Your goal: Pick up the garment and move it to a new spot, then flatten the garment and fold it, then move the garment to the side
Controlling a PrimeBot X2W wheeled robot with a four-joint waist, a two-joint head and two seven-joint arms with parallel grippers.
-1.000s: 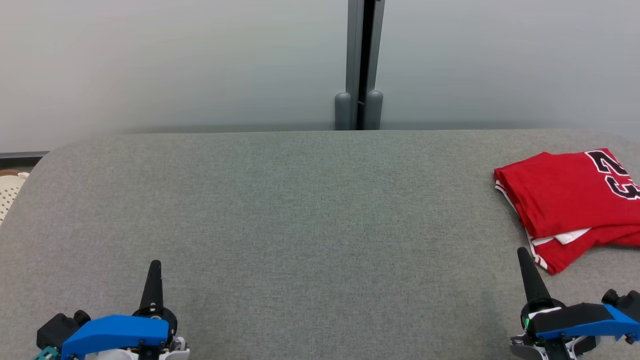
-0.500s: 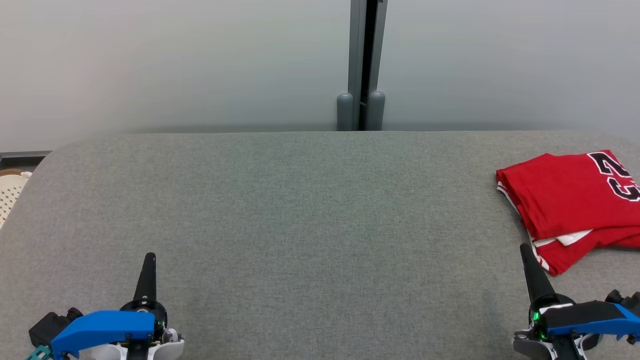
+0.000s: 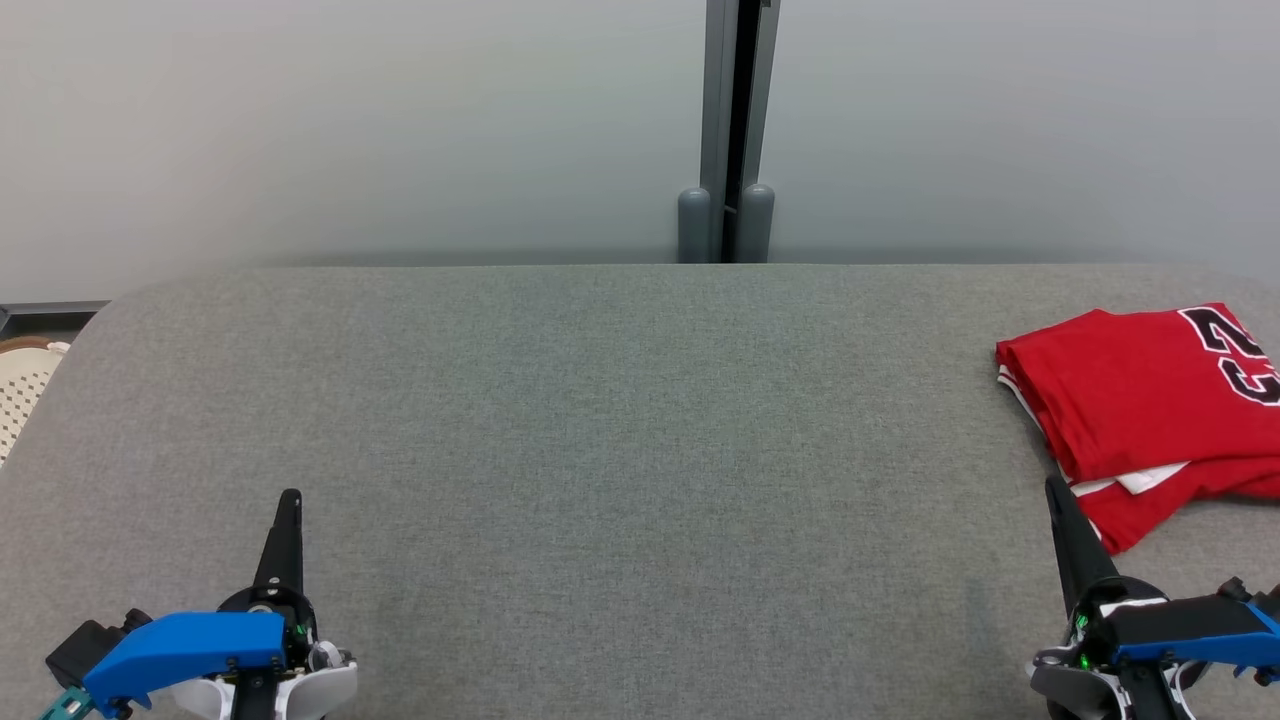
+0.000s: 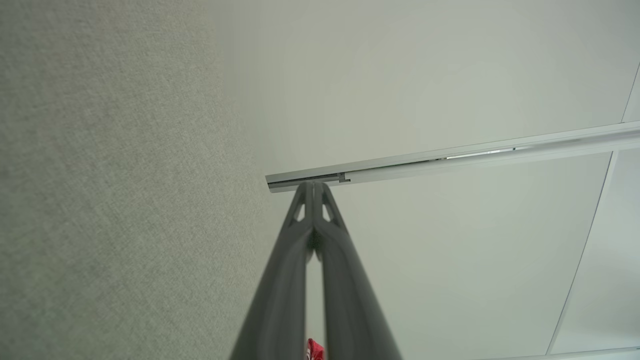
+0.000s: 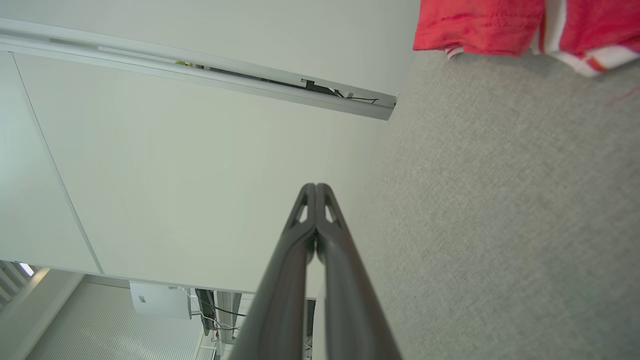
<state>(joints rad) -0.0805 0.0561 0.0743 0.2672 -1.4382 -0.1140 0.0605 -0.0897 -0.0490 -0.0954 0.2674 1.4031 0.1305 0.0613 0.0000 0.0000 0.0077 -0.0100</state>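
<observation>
1. work surface. the surface is a broad pad covered in grey woven fabric, with rounded corners at 10 and 2 o'clock in the head view. its weave lies flat and unwrinkled across the middle.

2. room. pale wall panels rise behind the far edge. at 12 o'clock a grey post with a dark slot splits them, and two rounded caps stand at its foot. at 9 o'clock, off the pad's edge, a cream perforated basket shows in part. my right wrist view shows a white box with dark cables beside it, past the panel's edge.

3. task item. the garment lies folded at 3 o'clock on the pad and is cut off by the picture's edge. it is red with white trim and black numerals. its layers are slightly offset at the near corner.

4. tool state. my left gripper is at 7 o'clock, clenched on nothing, fingers pressed together and pointing to 12. my right gripper is at 5 o'clock, likewise clenched and empty. its tip is near the garment's near corner, and my right wrist view shows bare fabric between the two.
</observation>
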